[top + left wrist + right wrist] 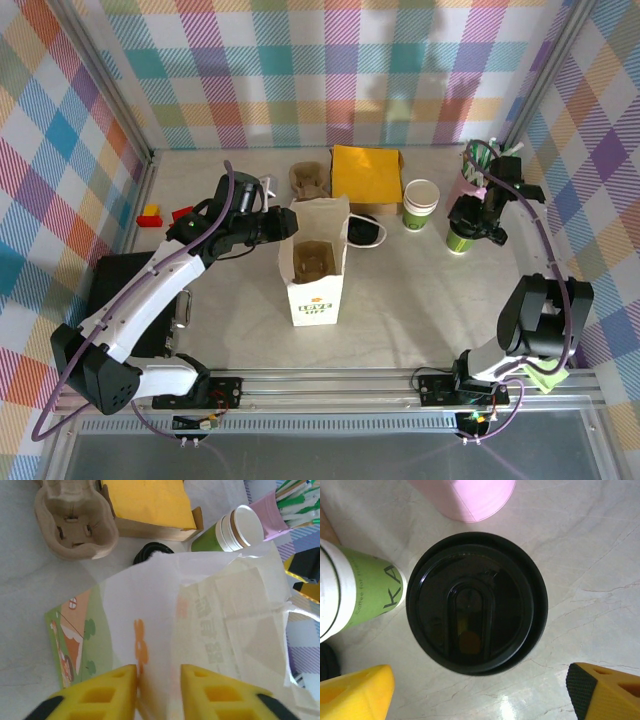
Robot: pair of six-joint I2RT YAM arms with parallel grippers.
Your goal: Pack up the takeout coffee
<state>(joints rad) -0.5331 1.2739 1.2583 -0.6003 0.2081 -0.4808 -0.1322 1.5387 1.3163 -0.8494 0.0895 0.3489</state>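
Observation:
The takeout coffee [459, 240] stands at the right of the table. From above, its round black lid [476, 602] sits on the cup. My right gripper [472, 214] hovers directly over it, open [480, 692], one yellow finger on each side and neither touching the cup. A white paper bag [315, 262] stands upright and open in the middle, with a cardboard cup carrier [313, 258] inside. My left gripper [285, 225] is at the bag's left upper edge. Its jaws [158, 680] stand apart with the thin bag wall [200, 620] between them.
A lidless white-and-green cup stack [420, 204] stands left of the coffee, and a pink cup of straws [475, 170] behind it. A yellow napkin box [365, 172], a spare carrier [310, 178] and a black lid [365, 232] lie behind the bag. Red and yellow blocks [152, 213] sit far left.

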